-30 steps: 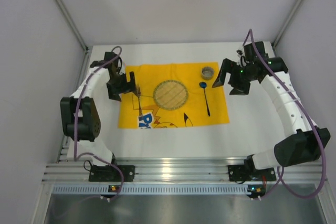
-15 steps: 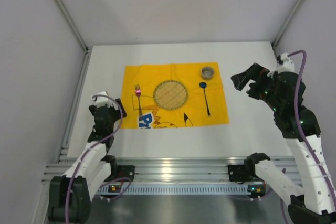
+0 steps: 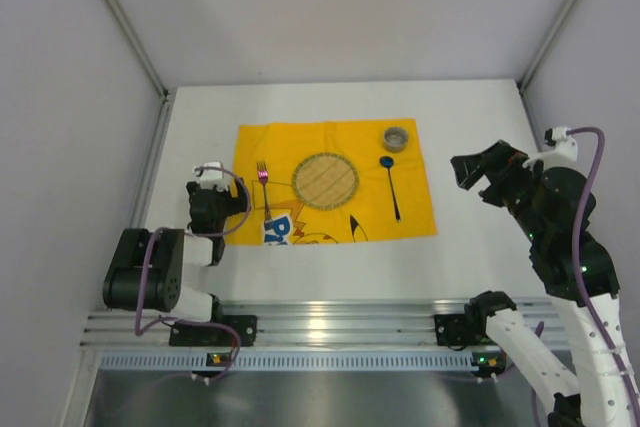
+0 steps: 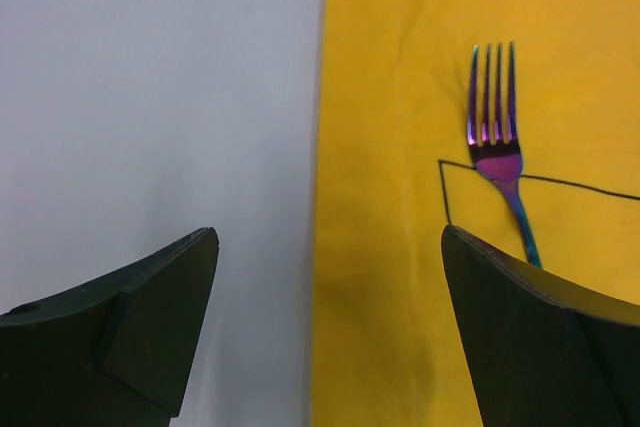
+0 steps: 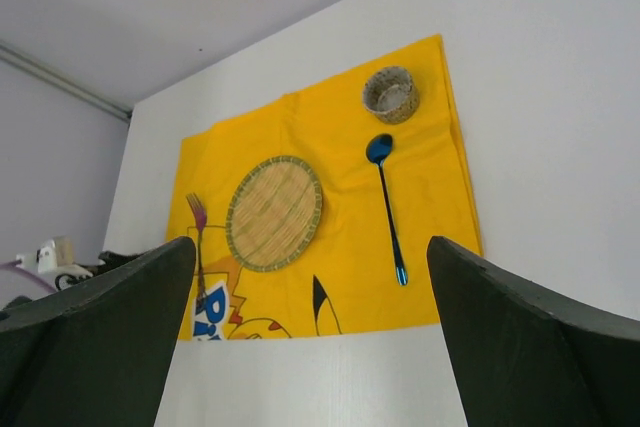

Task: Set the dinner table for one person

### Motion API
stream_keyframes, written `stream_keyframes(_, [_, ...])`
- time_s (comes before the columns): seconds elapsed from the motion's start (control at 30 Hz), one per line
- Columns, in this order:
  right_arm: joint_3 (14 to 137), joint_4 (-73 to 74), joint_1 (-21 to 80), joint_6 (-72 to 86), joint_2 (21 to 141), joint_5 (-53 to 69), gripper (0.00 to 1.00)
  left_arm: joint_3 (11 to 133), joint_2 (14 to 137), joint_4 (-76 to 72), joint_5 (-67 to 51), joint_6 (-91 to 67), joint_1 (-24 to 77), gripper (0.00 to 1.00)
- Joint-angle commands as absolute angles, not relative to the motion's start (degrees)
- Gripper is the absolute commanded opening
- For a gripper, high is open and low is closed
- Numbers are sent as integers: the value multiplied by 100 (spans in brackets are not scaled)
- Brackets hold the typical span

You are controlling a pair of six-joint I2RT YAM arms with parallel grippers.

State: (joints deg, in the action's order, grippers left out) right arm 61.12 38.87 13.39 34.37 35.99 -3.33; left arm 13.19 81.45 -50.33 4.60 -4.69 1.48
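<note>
The dinner table (image 3: 470, 247) is a white top with a yellow cartoon-printed cloth (image 3: 410, 212) spread on it. On the cloth lie a purple fork (image 3: 263, 185) at the left, a round woven plate (image 3: 325, 180) in the middle and a blue spoon (image 3: 390, 187) to its right. A small woven cup (image 3: 396, 137) stands above the spoon. My left gripper (image 3: 218, 205) is open and empty, low over the cloth's left edge (image 4: 318, 147), with the fork (image 4: 497, 137) ahead of it. My right gripper (image 3: 475, 169) is open and empty, raised to the right of the cloth, looking down at the plate (image 5: 274, 212), spoon (image 5: 388, 202) and cup (image 5: 390, 94).
A silver aluminium rail (image 3: 330, 327) runs along the near edge, with both arm bases on it. Grey walls close in the left, back and right sides. The left arm is folded at the near left beside the cloth.
The right arm has pulled back from the cloth toward the right side. The left arm folded down away from the fork; the right arm lifted away from the cup.
</note>
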Motion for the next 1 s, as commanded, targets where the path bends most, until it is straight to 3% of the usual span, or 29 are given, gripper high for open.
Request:
stream_keyframes(0.0, [6161, 3840, 1371, 3112, 3499, -35, 100, 1722, 9092, -6447, -648, -97, -113, 99])
stream_keyframes(0.17, [5995, 3894, 1380, 3103, 3542, 88, 100, 1846, 9044, -6248, 166, -229, -18, 99])
stream_keyframes(0.57, [5021, 3367, 1485, 2698, 5369, -545, 100, 1828, 9009, -6258, 158, -246, -18, 99])
stream_keyframes(0.8, [3666, 1121, 1485, 1042, 5116, -1186, 100, 1828, 9009, -6258, 158, -246, -26, 98])
stream_keyframes(0.97, [3026, 310, 1187, 115, 5510, -1327, 100, 1828, 9009, -6258, 158, -246, -26, 99])
